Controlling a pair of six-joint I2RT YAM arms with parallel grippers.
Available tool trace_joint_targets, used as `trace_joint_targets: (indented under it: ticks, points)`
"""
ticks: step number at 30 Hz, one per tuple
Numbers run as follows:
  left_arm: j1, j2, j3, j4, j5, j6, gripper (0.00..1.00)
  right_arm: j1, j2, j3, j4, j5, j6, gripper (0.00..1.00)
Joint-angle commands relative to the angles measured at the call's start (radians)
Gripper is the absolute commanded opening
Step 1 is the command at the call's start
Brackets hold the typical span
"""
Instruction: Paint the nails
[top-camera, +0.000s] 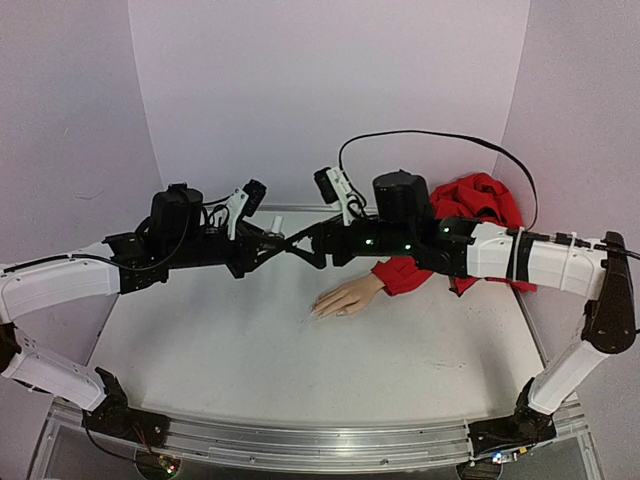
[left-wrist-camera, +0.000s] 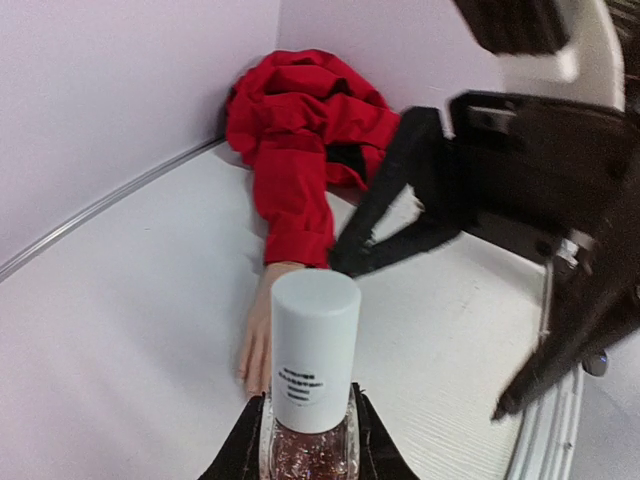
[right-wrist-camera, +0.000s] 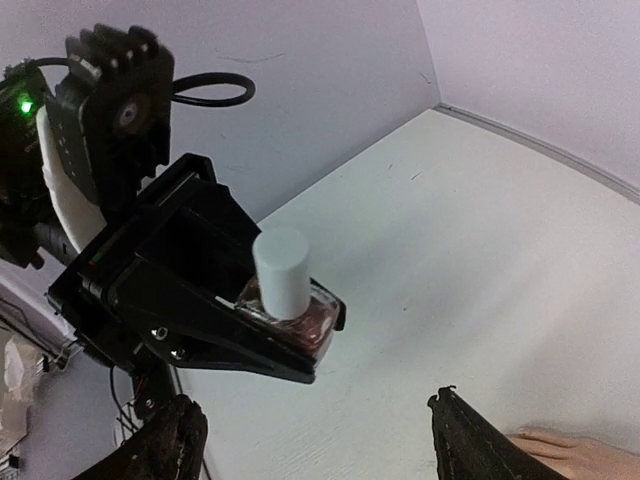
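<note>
While left claw (left-wrist-camera: 305, 455) clamps the bottle (left-wrist-camera: 315, 345) aloft | right claw (right-wrist-camera: 315, 440) spread (facing it) | nails (top-camera: 316, 312) lie well off table (top-camera: 220, 345) edges.

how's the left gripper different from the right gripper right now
The left gripper is shut on the nail polish bottle, clamping its glass body with the white cap sticking out; the right gripper is open and empty. The left gripper's fingers sit close together, while the right gripper's fingers are spread wide, facing the cap. Both are black, raised above the table and close to each other.
</note>
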Motion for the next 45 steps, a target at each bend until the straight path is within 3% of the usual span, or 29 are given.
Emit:
trace_joint_targets:
  ticks: [1,8,13,18,24,35,38,42,45]
  points:
    - [-0.004,-0.001,0.061,0.040,0.324,0.004,0.00,-0.080,-0.107,-0.060,0.145,-0.330,0.032,0.78]
    - [-0.007,0.045,0.127,0.040,0.733,-0.039,0.00,-0.122,-0.098,-0.100,0.405,-0.655,0.149,0.77]
    - [-0.012,0.082,0.162,0.040,0.858,-0.073,0.00,-0.121,-0.038,-0.107,0.690,-0.821,0.326,0.63]
    - [-0.016,0.089,0.169,0.041,0.864,-0.076,0.00,-0.110,-0.006,-0.096,0.733,-0.845,0.358,0.49]
    - [-0.017,0.084,0.173,0.040,0.865,-0.082,0.00,-0.102,0.008,-0.098,0.736,-0.844,0.353,0.48]
    - [-0.017,0.076,0.177,0.043,0.789,-0.100,0.00,-0.088,0.028,-0.097,0.733,-0.850,0.339,0.31]
    - [-0.017,0.074,0.179,0.046,0.771,-0.100,0.00,-0.088,0.028,-0.101,0.733,-0.845,0.333,0.24]
    - [-0.018,0.074,0.183,0.046,0.758,-0.103,0.00,-0.087,0.021,-0.106,0.728,-0.820,0.325,0.00]
    - [-0.017,0.065,0.178,0.045,0.682,-0.105,0.00,-0.088,0.015,-0.104,0.634,-0.778,0.262,0.00]
